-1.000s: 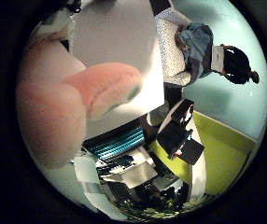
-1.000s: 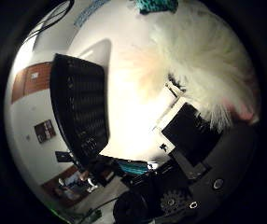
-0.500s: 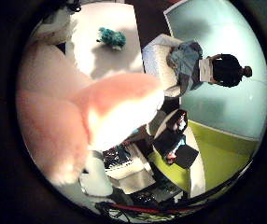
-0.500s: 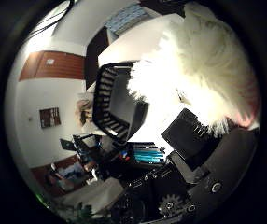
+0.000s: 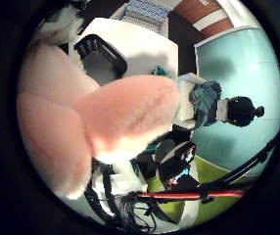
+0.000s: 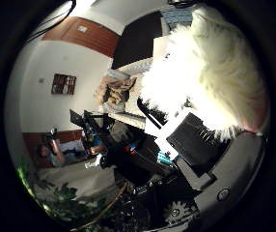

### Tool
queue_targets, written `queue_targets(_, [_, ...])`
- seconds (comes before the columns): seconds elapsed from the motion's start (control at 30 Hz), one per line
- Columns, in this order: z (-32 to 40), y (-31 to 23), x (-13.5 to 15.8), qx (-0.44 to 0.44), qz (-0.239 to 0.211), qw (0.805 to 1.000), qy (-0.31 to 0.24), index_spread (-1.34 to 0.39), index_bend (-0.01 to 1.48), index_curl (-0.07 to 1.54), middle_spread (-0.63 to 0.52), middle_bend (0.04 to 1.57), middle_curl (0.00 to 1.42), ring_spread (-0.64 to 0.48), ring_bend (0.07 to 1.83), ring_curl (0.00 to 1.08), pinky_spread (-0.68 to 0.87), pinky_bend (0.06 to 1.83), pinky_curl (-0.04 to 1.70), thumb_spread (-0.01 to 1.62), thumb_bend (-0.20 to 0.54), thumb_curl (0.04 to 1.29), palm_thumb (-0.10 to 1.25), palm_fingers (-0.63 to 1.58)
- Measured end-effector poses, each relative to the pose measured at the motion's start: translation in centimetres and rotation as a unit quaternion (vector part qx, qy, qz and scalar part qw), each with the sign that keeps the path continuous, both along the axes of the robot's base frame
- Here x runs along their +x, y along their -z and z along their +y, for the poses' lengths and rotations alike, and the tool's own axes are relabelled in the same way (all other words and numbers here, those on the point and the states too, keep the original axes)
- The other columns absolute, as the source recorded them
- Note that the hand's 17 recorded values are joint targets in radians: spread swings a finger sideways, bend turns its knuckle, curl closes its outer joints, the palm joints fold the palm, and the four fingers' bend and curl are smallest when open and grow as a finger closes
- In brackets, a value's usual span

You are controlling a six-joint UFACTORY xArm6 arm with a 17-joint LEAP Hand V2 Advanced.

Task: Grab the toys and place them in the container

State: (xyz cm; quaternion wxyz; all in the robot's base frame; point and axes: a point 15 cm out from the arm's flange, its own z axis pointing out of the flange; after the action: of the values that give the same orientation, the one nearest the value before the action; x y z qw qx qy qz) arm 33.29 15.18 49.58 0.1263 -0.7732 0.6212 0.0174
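Your right hand, seen from its own palm

Your right hand [image 6: 210, 159] shows only as black and white parts with a small gear at the rim of the thumb-side view, and none of it can be picked out in the little-finger-side view. From these parts you cannot tell whether your fingers are curled or straight.
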Motion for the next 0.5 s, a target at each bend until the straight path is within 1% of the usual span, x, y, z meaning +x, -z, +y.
queue_targets(0.1, [3.0,0.6,0.4,0.002,-0.006,1.0,-0.026,-0.32,1.12,1.11,-0.28,1.28,1.16,-0.29,1.44,0.96,-0.14,1.3,1.37,0.72,-0.019,0.81,1.06,0.8])
queue_targets(0.27, [6.5,1.2,1.3,0.006,-0.015,0.999,-0.051,-0.32,1.11,1.11,-0.27,1.27,1.16,-0.29,1.43,0.96,-0.14,1.28,1.38,0.71,-0.017,0.82,1.06,0.81])
queue_targets(0.5, [8.6,3.1,4.1,0.008,-0.007,0.999,-0.054,-0.32,1.09,1.11,-0.27,1.26,1.16,-0.29,1.42,0.96,-0.13,1.27,1.39,0.68,-0.019,0.83,1.06,0.83])
